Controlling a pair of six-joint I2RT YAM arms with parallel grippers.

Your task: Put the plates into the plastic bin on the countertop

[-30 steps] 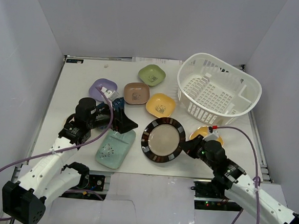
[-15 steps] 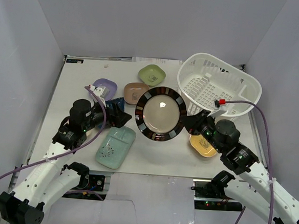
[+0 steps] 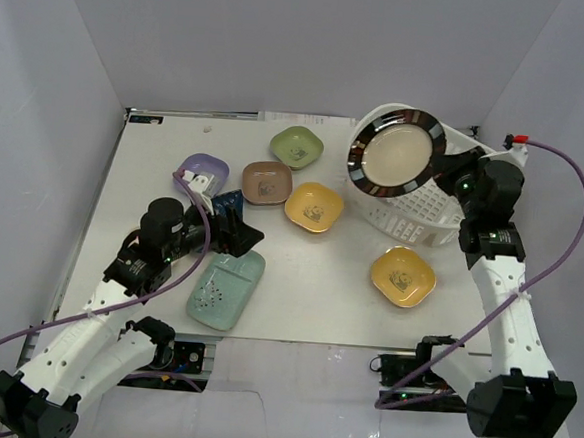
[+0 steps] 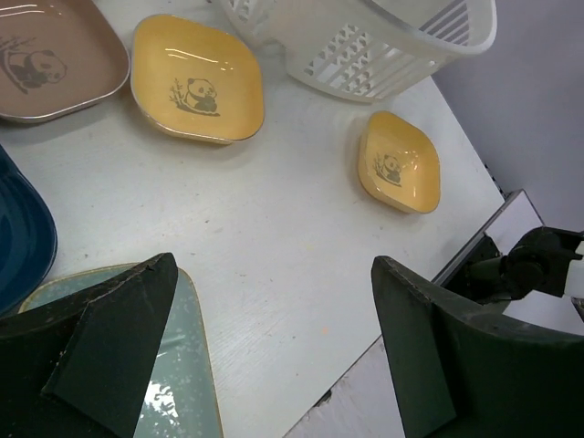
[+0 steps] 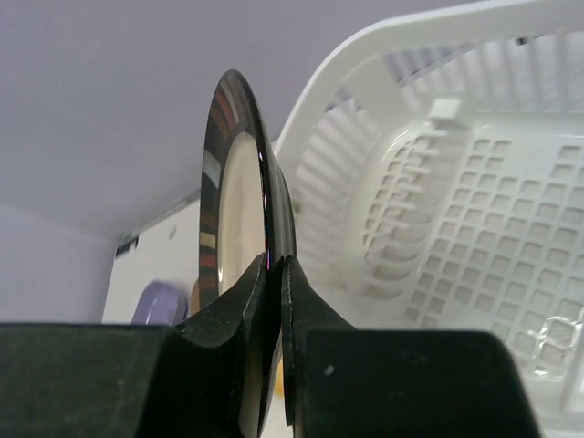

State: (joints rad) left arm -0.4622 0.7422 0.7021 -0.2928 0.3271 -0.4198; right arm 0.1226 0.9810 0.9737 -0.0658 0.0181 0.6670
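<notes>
My right gripper (image 3: 449, 180) is shut on the rim of the large round dark-rimmed plate (image 3: 398, 154) and holds it on edge over the left end of the white plastic bin (image 3: 473, 207). The right wrist view shows the plate (image 5: 239, 192) edge-on between my fingers, with the bin (image 5: 456, 210) right of it. My left gripper (image 3: 239, 237) is open and empty above the pale teal tray (image 3: 226, 289). On the countertop (image 3: 317, 291) lie green (image 3: 296, 146), brown (image 3: 266, 182), yellow (image 3: 313, 205), orange (image 3: 403, 277) and lavender (image 3: 202, 172) dishes.
A dark blue dish (image 3: 226, 202) lies partly under the left arm. Pale grey walls (image 3: 47, 132) close in the countertop on three sides. In the left wrist view the table's near edge (image 4: 429, 301) runs close below the orange dish (image 4: 399, 161).
My right gripper has carried the round plate up and to the right, from mid-table to above the bin, tilting it on edge. The left arm has barely moved.
</notes>
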